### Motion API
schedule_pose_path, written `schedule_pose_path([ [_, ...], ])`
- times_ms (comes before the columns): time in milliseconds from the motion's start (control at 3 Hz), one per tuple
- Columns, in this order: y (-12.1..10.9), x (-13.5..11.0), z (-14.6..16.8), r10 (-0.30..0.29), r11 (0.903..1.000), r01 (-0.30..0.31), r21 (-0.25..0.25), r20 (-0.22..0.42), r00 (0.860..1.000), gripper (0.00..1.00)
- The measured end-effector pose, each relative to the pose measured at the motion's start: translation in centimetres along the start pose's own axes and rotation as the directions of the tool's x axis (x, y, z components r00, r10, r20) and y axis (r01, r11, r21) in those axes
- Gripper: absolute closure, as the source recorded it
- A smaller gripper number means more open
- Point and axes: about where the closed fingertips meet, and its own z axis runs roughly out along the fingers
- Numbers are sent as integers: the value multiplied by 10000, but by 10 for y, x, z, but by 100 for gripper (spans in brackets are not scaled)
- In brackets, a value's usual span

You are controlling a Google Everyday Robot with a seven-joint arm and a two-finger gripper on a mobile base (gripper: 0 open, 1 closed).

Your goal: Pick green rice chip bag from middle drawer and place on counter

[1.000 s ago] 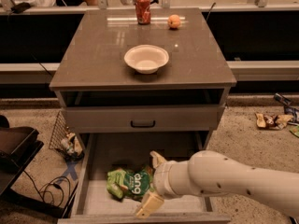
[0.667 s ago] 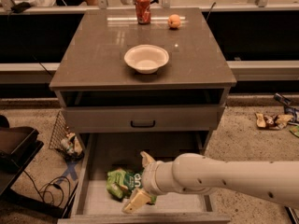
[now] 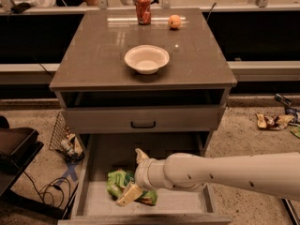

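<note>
Spreading wide, the fingers (image 3: 129, 197) are straddling the bag (image 3: 117, 182), not squeezing yet. The gripper (image 3: 134, 177) has been sliding across the drawer (image 3: 183, 205) toward it, where the bag's lying front-left. Guessing closing's next, then lifting to the counter (image 3: 93, 55) above the drawer.

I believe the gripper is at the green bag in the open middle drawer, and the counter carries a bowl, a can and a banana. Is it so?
No banana: the camera view shows a round orange fruit. The rest holds: gripper at the green rice chip bag in the middle drawer; white bowl and red can on the counter.
</note>
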Motion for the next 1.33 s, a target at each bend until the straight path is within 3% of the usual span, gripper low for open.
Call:
schedule_pose_path([
  [333,-8,14,14,51,10000,-51,15,147,9999,0],
  [1000,-44,78,54,-388,9991,400,-163,720,9967,0],
  [1333,-50,111,80,-655,9970,670,-394,401,9970,0],
])
